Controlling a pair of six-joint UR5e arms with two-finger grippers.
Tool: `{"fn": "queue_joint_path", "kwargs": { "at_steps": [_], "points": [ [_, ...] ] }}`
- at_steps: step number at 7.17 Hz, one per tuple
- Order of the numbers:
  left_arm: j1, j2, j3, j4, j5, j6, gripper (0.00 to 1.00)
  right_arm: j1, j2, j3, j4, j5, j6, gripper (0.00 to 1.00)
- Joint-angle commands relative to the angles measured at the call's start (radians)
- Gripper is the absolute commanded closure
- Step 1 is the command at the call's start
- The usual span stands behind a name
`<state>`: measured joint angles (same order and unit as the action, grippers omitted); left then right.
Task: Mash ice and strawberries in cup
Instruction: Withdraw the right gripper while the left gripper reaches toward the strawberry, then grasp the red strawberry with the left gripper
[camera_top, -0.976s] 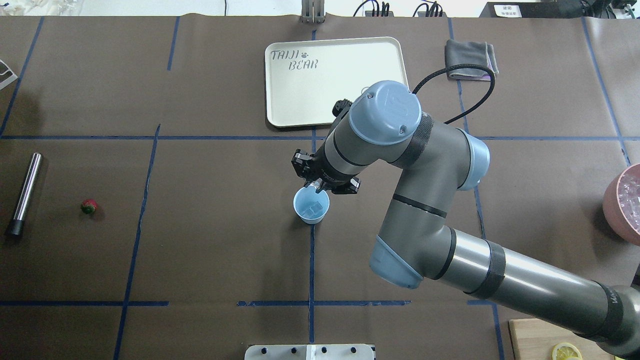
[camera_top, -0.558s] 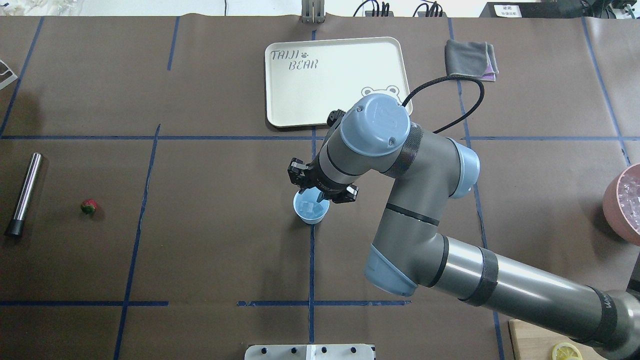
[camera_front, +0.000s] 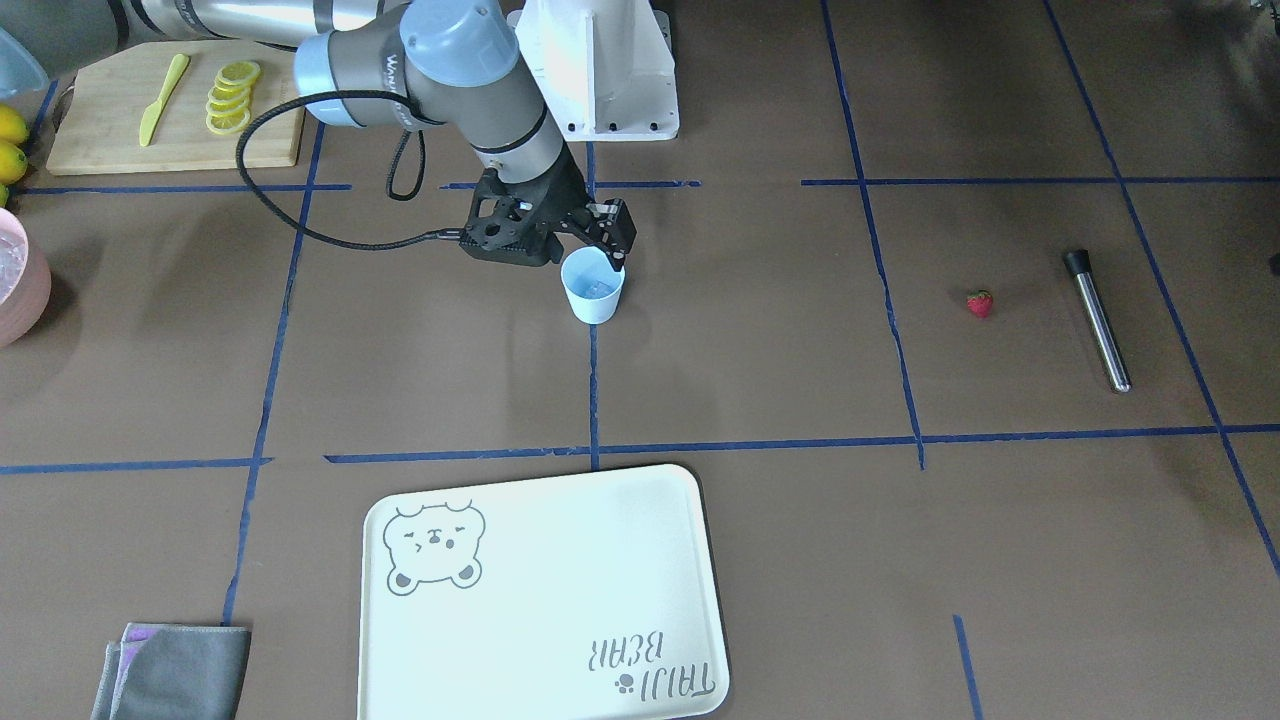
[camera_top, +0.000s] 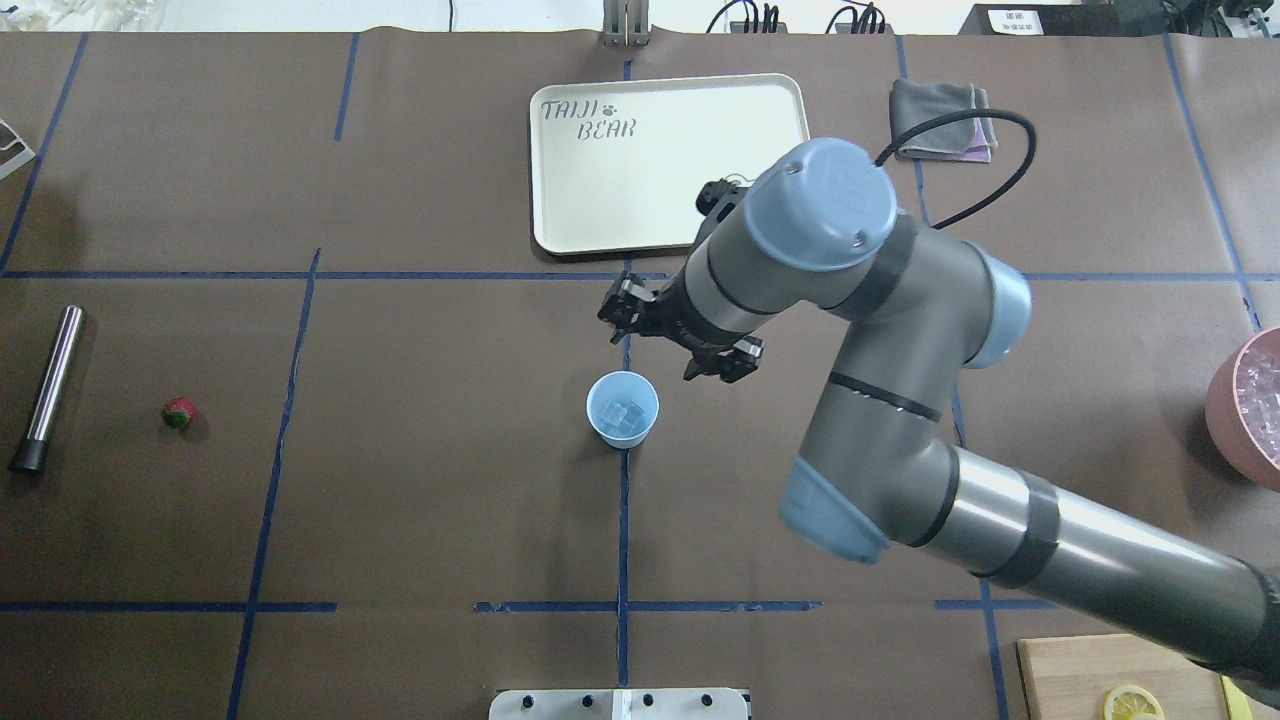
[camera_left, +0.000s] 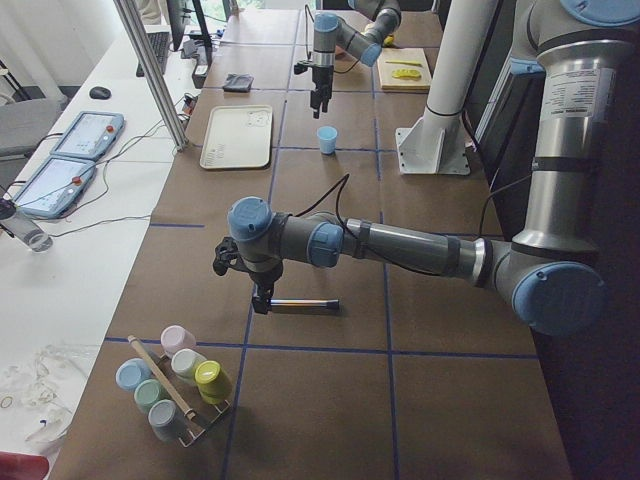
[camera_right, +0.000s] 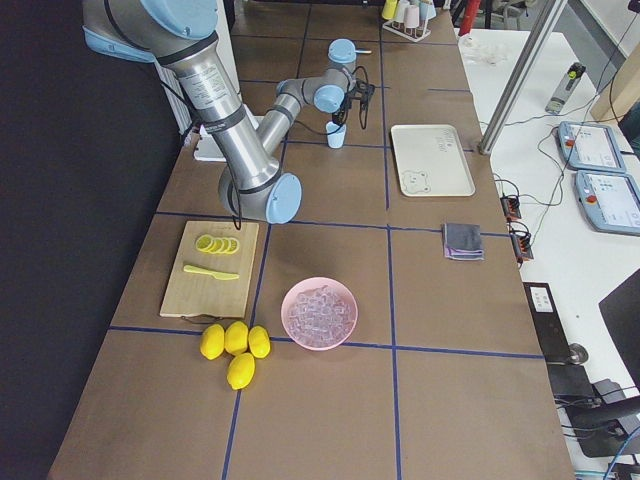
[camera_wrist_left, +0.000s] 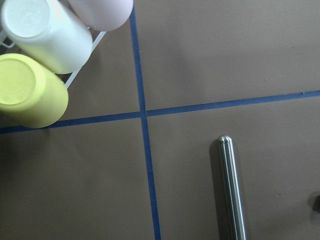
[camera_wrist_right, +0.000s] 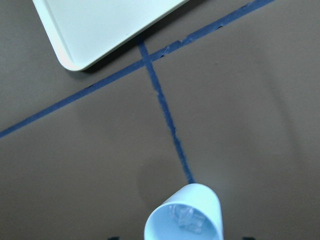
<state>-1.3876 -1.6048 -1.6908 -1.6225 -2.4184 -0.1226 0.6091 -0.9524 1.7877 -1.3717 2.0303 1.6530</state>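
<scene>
Strawberry (camera_top: 178, 412) lies at 9 o'clock of the cup (camera_top: 600, 428), nearer the left gripper (camera_left: 263, 299), its jaws unreadable. Right gripper (camera_top: 675, 336) hangs spread and empty.

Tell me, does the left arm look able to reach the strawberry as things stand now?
Probably yes. The strawberry lies by itself beside the metal rod, and the left gripper hangs right by that rod. Nothing stands between them; the right gripper is away by the cup.
</scene>
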Motion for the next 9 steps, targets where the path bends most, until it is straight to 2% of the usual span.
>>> {"fn": "queue_joint_path", "kwargs": {
  "at_steps": [1, 2, 3, 4, 7, 8, 9],
  "points": [
    [0.218, -0.001, -0.006, -0.206, 0.002, -0.412, 0.00, 0.211, -0.232, 0.169, -0.001, 0.199, -0.181, 0.01],
    [0.296, 0.003, -0.004, -0.326, 0.005, -0.607, 0.00, 0.278, -0.291, 0.186, -0.001, 0.252, -0.262, 0.01],
    [0.364, 0.006, -0.009, -0.362, 0.048, -0.709, 0.00, 0.314, -0.328, 0.193, -0.001, 0.273, -0.309, 0.01],
    [0.430, 0.006, -0.019, -0.366, 0.136, -0.773, 0.00, 0.331, -0.368, 0.206, -0.001, 0.277, -0.355, 0.01],
    [0.537, -0.004, 0.000, -0.363, 0.189, -0.862, 0.00, 0.331, -0.394, 0.214, 0.000, 0.277, -0.386, 0.01],
    [0.570, -0.003, 0.009, -0.363, 0.247, -0.867, 0.00, 0.331, -0.394, 0.214, 0.000, 0.277, -0.386, 0.01],
    [0.575, 0.005, 0.013, -0.363, 0.258, -0.865, 0.03, 0.331, -0.394, 0.213, 0.000, 0.277, -0.386, 0.01]
  ]
}}
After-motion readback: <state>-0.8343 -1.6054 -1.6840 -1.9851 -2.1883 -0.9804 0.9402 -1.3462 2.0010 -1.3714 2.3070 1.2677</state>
